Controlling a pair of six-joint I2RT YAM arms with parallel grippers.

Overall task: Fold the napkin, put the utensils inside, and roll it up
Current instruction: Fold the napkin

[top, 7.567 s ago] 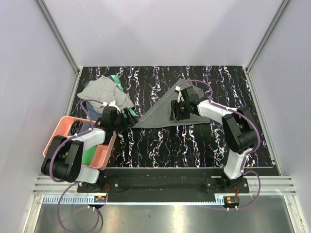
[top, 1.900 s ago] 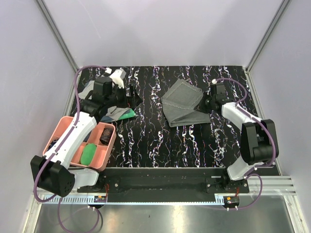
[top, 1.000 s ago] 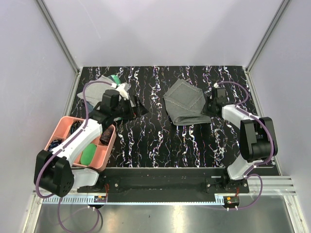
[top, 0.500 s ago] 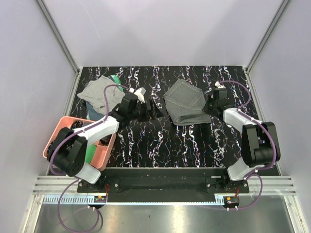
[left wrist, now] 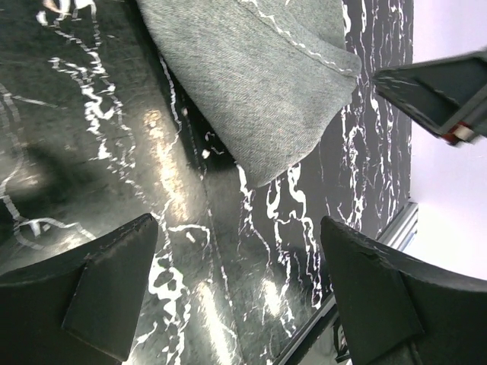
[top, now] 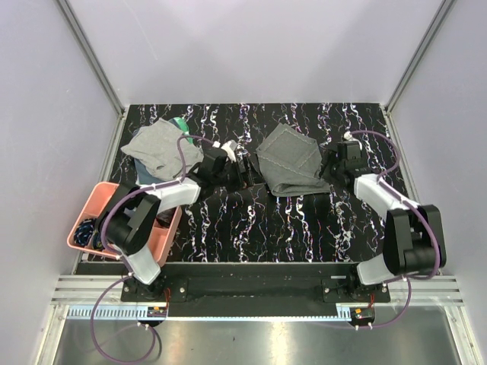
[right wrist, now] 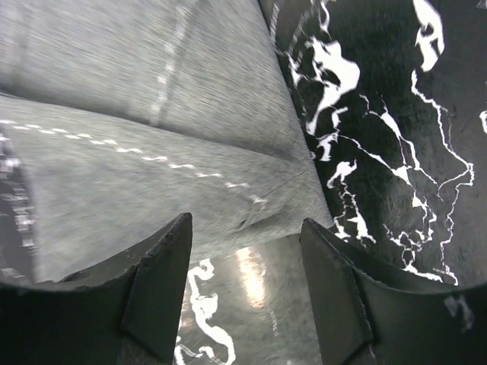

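Napkin: the large dark charcoal-grey cloth napkin (top: 293, 161) lies folded into a compact, slightly skewed shape, flat on the far half of the black white-veined worktop (top: 251, 220), between my two pincers.
Change: seconds ago it lay stretched as a long triangle on the worktop. Now it is doubled over and neither pincer holds it.
Left pincer: my left pincer (top: 245, 170) has moved right from where the napkin's left corner lay and sits just beside the napkin's left edge. Its fingers (left wrist: 106, 296) are spread apart over bare worktop, with the napkin's corner ahead.
Right pincer: my right pincer (top: 333, 165) stays at the napkin's right edge, spread apart, with nothing clamped. The hem and fold line lie just ahead of it.
Utensils: the two slim metal spoons show in no view. I cannot tell whether they lie in the pink plastic tray (top: 85, 213) at near left.
Bystanders: a lighter grey cloth (top: 156, 146) over a green item (top: 180, 122) sits at far left, well apart from the napkin.
Meaning: the fold looks done, though uneven. I judge that the next call is either squaring its edges or fetching the spoons.
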